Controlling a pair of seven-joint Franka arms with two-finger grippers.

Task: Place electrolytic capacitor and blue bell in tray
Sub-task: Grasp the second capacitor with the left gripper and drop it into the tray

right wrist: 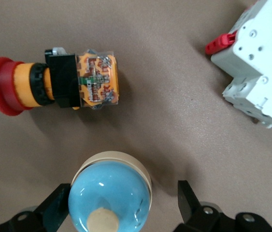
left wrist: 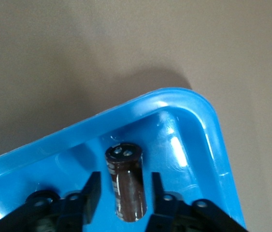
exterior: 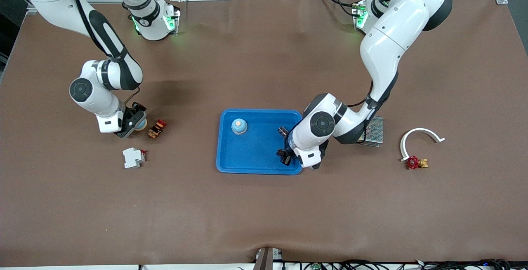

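In your front view, the left arm's wrist covers the dark brown cylindrical capacitor (left wrist: pixel 126 182) and part of the grey metal mesh box (exterior: pixel 374 131). The right gripper (exterior: pixel 133 122) hides most of the pale blue dome bell (right wrist: pixel 110 198) between its fingers. Your right wrist view cuts off that bell's lower edge and the white plastic circuit breaker (right wrist: pixel 259 65).

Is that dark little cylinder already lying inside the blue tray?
Yes: the left wrist view shows the dark capacitor lying on the floor of the blue tray, in a corner, between the left gripper's parted fingers.
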